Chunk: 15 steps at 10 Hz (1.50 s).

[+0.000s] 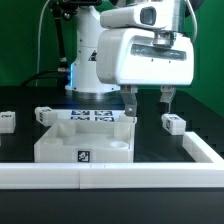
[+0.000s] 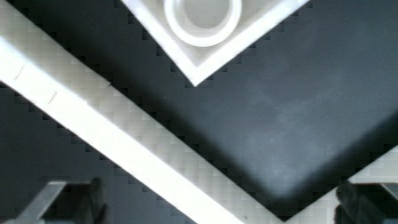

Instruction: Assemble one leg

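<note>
The leg (image 1: 174, 123), a small white tagged post, lies on the worktop (image 1: 160, 146) beside the panel (image 1: 85, 142), above which the fingers (image 1: 131, 103) hang spread, empty.

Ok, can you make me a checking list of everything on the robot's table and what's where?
Surface: black table, edged by white rails at the front and at the exterior view's right.
Job's things: three loose legs lie apart from the big white piece; none seen fitted into it.
Clutter: only the marker board, behind the big white piece.
Grippers: the gripper is open and empty, hanging above the table near the big white piece's front right corner.
Cables: a thin dark line behind the arm, maybe a cable.
Surroundings: green backdrop.
</note>
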Each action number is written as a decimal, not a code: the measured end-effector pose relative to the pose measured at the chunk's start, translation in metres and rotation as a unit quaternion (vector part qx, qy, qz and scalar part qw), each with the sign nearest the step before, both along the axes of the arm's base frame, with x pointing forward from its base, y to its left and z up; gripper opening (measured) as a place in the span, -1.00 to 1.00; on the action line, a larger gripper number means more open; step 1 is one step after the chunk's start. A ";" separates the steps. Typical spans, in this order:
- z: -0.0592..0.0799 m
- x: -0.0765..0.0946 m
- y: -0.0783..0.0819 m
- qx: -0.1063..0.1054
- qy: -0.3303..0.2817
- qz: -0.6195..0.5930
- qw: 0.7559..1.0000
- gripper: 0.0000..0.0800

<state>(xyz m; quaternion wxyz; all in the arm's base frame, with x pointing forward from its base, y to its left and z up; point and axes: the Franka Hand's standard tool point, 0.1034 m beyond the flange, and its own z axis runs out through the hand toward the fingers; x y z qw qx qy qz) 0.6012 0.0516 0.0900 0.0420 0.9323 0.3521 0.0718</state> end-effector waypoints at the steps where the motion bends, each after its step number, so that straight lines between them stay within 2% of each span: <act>1: 0.000 0.000 0.000 0.000 0.000 0.000 1.000 0.62; 5: 0.000 0.000 0.000 0.000 0.000 0.001 1.000 0.62; 8: -0.008 -0.011 0.003 -0.033 0.001 0.125 0.992 0.62; 10: -0.011 -0.022 -0.002 -0.061 0.056 0.175 0.981 0.62; 11: -0.008 -0.022 -0.011 -0.064 0.075 0.173 0.980 0.62; 15: -0.008 -0.020 -0.013 -0.066 0.068 0.198 0.976 0.62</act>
